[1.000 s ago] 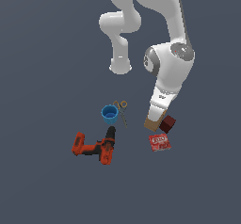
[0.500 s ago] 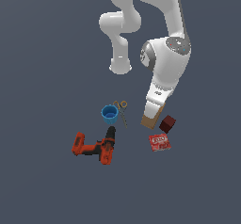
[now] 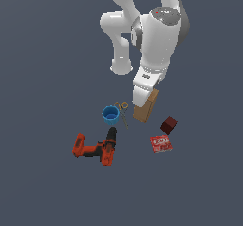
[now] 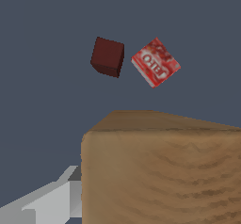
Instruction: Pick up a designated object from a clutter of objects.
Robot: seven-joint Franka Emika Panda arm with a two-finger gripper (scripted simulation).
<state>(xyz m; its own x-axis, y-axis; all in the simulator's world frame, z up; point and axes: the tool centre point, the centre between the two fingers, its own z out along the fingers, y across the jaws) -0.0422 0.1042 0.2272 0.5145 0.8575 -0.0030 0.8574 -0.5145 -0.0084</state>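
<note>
The designated object, a tall tan-brown box [image 3: 146, 108], hangs tilted under the white hand, above the clutter of objects. My gripper [image 3: 144, 99] is shut on it, and the hand hides its upper part. In the wrist view the box [image 4: 160, 171] fills the near field, with one grey finger [image 4: 49, 197] pressed against its side. The other finger is hidden.
A blue cup [image 3: 110, 115] and scissors [image 3: 122, 111] lie toward the exterior view's left of the box. An orange-and-black drill [image 3: 96, 148] lies below them. A dark red cube [image 3: 168, 125] and a flat red packet [image 3: 161, 144] sit toward the right.
The arm has swung toward the exterior view's left and risen, carrying the tan box away from the red cube. The other items have not moved.
</note>
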